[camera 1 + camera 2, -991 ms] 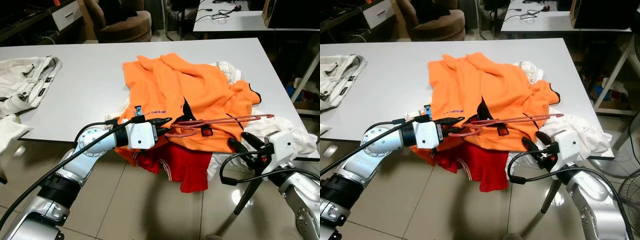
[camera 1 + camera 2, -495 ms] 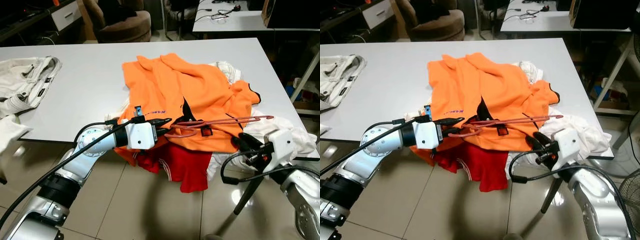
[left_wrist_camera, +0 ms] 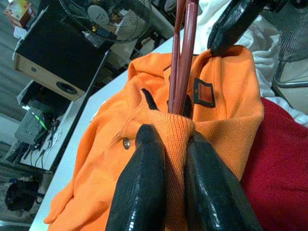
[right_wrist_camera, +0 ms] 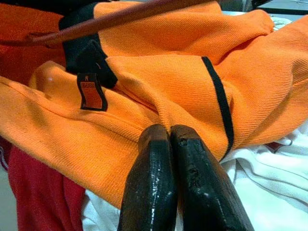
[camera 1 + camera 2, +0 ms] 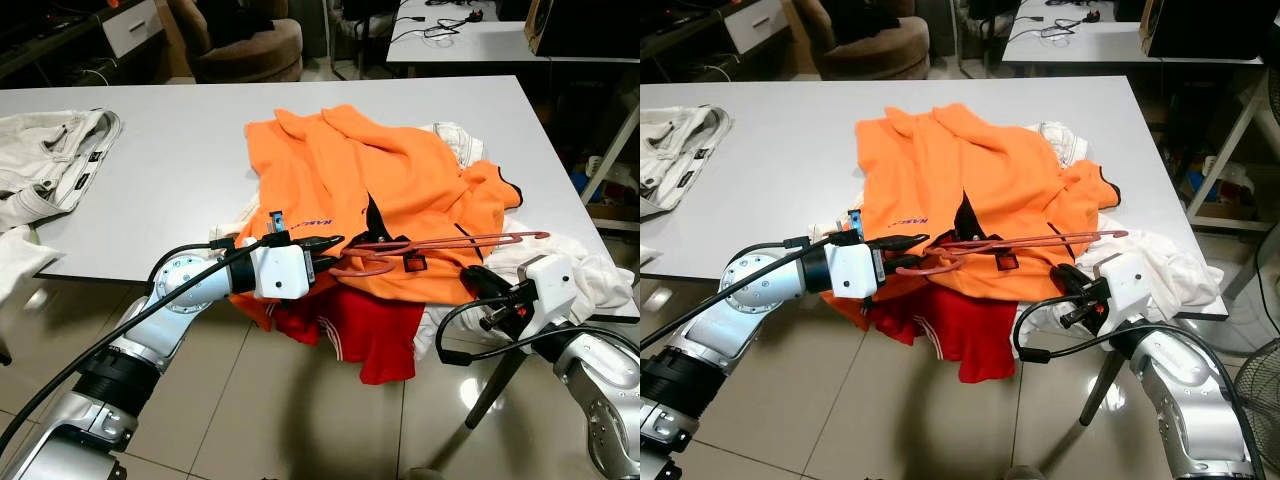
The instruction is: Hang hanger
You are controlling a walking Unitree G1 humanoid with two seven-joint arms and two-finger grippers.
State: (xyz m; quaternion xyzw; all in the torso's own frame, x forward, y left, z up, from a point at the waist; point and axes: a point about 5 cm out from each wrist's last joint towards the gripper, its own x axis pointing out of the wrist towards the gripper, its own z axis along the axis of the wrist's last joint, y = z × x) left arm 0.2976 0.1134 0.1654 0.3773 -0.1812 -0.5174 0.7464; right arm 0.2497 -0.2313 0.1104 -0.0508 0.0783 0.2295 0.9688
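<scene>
While the head views lay out the whole white rectangular table [image 5: 180, 150] with its heap of clothes, the wrist views give the close detail. From above, the thin reddish-brown hanger [image 5: 440, 243] lies nearly level over the near edge of the table, its long axis running from 9 o'clock to 3 o'clock, the hook end at 9 o'clock and the far tip pointing to 3 o'clock. It rests on the orange knitted shirt [image 5: 390, 190], which is spread over the table's centre with a red garment [image 5: 370, 330] hanging off the edge below it and white cloth [image 5: 590, 265] at 4 o'clock. The left gripper [image 5: 328, 252] sits at the hanger's 9 o'clock end; the left wrist view shows what the head views blur: its two black fingers [image 3: 144, 192] are pinched on a fold of the orange shirt's collar together with the hanger's rods [image 3: 185, 57], which run straight away from the fingers. The right gripper [image 5: 480, 290] is at 5 o'clock, just below the hanger's far half. The right wrist view shows its fingers [image 4: 154, 192] pressed together, tips against the orange shirt's hem near a black stripe [image 4: 219, 106], a fold of the shirt between them. Pale trousers [image 5: 50, 160] lie at 10 o'clock.
</scene>
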